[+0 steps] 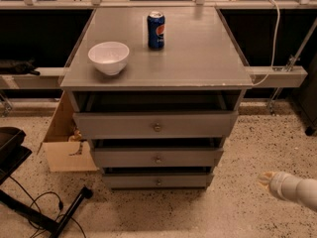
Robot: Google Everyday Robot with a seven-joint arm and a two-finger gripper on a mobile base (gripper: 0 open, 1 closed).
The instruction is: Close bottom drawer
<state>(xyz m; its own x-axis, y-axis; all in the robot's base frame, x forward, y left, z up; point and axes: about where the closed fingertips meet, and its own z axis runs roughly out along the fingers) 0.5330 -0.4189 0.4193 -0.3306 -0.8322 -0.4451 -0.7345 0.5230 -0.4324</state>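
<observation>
The grey cabinet (198, 58) has three drawers, each with a small round knob. The bottom drawer (158, 181) has the narrowest front and sits lowest, near the floor, its front sticking out least of the three. The mid-width drawer (157, 158) and the widest top drawer (155, 125) stand above it, each sticking out a little further. My gripper (265, 179) is at the lower right on the end of the white arm, low over the floor, to the right of the bottom drawer and apart from it.
A white bowl (109, 57) and a blue soda can (156, 29) stand on the cabinet top. An open cardboard box (67, 148) sits left of the drawers. A black stand base and cables (34, 207) lie at the lower left. The floor is speckled.
</observation>
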